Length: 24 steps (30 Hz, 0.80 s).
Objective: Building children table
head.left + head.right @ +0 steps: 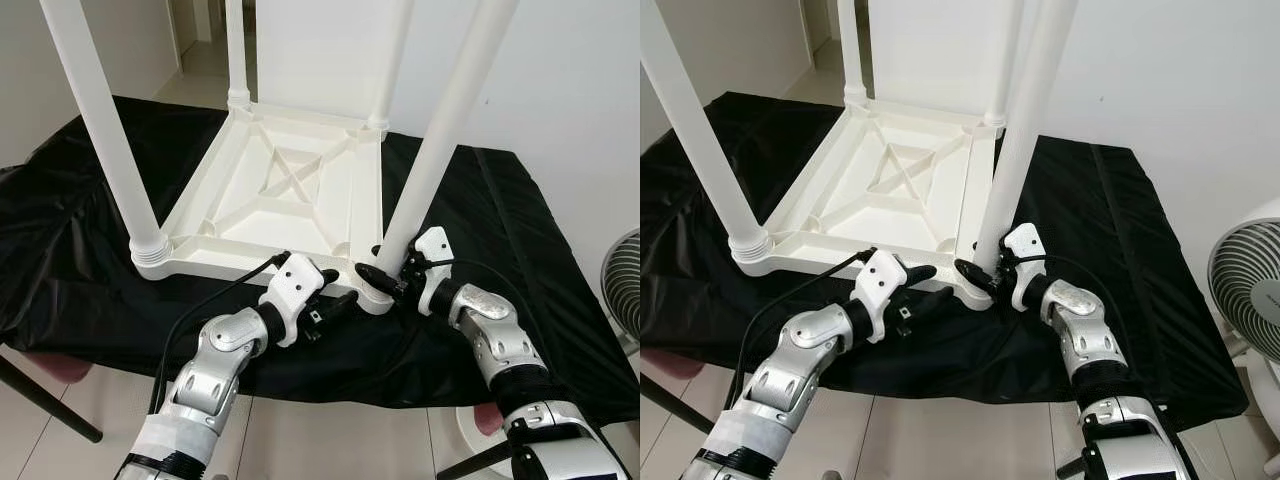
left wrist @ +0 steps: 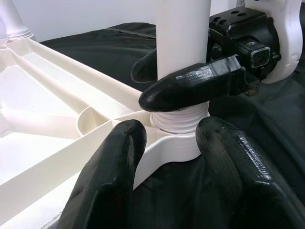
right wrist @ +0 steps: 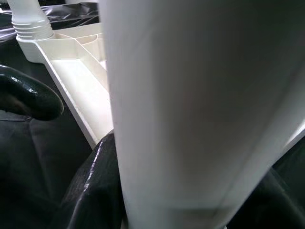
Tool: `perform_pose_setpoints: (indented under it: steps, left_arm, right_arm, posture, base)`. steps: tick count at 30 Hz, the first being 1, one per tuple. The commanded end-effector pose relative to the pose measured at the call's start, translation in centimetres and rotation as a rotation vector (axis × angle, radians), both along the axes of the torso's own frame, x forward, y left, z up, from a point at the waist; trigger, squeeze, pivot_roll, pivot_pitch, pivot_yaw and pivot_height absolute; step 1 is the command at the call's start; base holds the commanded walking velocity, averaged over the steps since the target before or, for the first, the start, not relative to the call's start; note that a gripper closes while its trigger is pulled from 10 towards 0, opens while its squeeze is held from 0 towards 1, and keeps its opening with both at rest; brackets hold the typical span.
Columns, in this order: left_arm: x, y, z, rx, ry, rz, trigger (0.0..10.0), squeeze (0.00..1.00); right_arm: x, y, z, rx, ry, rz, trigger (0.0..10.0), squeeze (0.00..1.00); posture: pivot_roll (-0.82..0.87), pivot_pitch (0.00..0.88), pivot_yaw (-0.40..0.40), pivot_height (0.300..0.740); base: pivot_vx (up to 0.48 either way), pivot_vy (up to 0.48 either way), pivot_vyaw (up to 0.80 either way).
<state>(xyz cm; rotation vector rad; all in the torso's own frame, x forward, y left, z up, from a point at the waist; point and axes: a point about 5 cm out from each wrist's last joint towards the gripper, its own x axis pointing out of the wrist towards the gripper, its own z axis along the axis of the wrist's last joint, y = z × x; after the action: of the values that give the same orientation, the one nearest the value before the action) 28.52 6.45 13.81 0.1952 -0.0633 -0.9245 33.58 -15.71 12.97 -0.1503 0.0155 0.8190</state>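
A black cloth [image 1: 520, 260] covers the work surface; one upturned white table [image 1: 290, 195] lies there, four legs up; right gripper [image 1: 385, 278] clamps the near-right leg [image 1: 440, 150]; left gripper [image 1: 335, 305] open just beside that corner.

The upturned table [image 1: 280, 190] on the black-draped bench [image 1: 520, 230] is viewed from above by both eye views, facing forward and down. Its near corner leg [image 2: 183, 43] is seen at close range in the left wrist view, and closer still in the right wrist view.
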Motion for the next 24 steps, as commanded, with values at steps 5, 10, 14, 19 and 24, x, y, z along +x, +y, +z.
perform_pose_setpoints:
  steps: [5, 10, 14, 19, 24]
  left_arm:
    - [0.3, 0.0, 0.6, -0.005, -0.024, 0.052, 10.0, 0.0]
    - [0.3, -0.1, 0.6, -0.004, -0.023, 0.046, 10.0, 0.0]
    - [0.1, -0.2, 0.5, -0.005, -0.019, 0.039, 10.0, 0.0]
    - [-0.2, -0.5, 0.3, -0.008, -0.007, 0.026, 10.0, 0.0]
    - [-0.4, -0.5, 0.2, -0.01, -0.002, 0.024, 10.0, 0.0]
  right_arm:
    - [-0.1, -0.4, -1.3, -0.024, 0.039, -0.008, 1.5, 0.0]
    - [0.1, -0.5, -1.7, -0.034, 0.047, -0.072, 10.0, 0.0]
    - [0.4, -0.5, -2.1, -0.054, 0.06, -0.171, 10.0, 0.0]
    - [0.1, 1.1, -1.9, -0.001, 0.034, -0.276, 10.0, 0.0]
    - [-0.2, 2.2, -1.7, 0.069, 0.034, -0.377, 10.0, 0.0]
  posture:
    - [0.13, 0.004, -0.058, 0.74]
    - [0.12, 0.006, -0.059, 0.74]
    - [0.11, 0.017, -0.055, 0.74]
    - [0.1, 0.031, -0.055, 0.74]
    - [0.1, 0.039, -0.056, 0.74]
  base:
    - [0.0, 0.0, 0.0]
    - [0.0, 0.0, 0.0]
    - [0.0, 0.0, 0.0]
    - [0.0, 0.0, 0.0]
    - [0.0, 0.0, 0.0]
